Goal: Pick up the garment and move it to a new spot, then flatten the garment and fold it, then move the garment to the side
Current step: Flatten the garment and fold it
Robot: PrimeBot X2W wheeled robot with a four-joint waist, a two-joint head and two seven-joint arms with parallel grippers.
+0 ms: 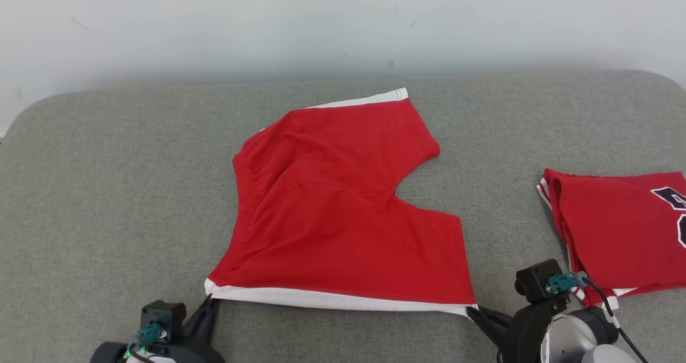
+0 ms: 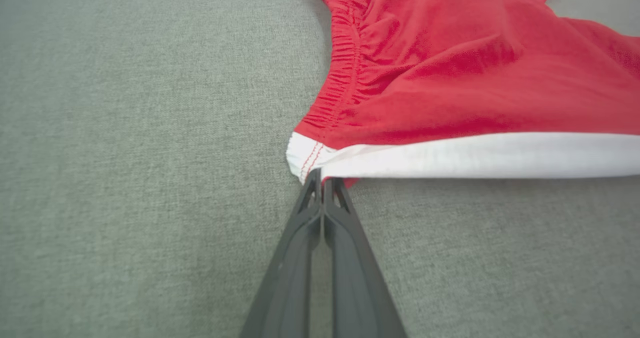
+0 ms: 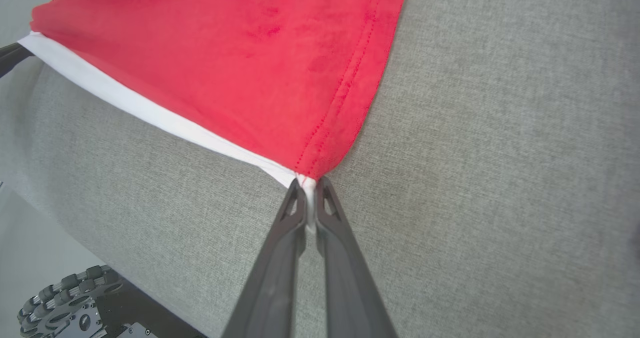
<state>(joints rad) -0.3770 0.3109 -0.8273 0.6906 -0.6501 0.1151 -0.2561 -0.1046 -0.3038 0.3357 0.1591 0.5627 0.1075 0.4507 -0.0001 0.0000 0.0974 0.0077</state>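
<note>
both tools are clamped tight here: the left tool (image 1: pixel 210 298) is pinched on the waistband corner of the red shorts (image 1: pixel 332 213), and the right tool (image 1: pixel 471 310) is pinched on the near leg-hem corner. the white side stripe (image 1: pixel 332 298) runs taut between them. the shorts lie mid-way across the grey fabric surface (image 1: pixel 107 191), near edge just ahead of the robot, with ripples by the elastic waist. a folded red jersey (image 1: pixel 616 229) sits well apart on the right. this looks like the flattening step. next up, probably an even pull toward the robot, then carrying this edge over to the far stripe for the fold.
</note>
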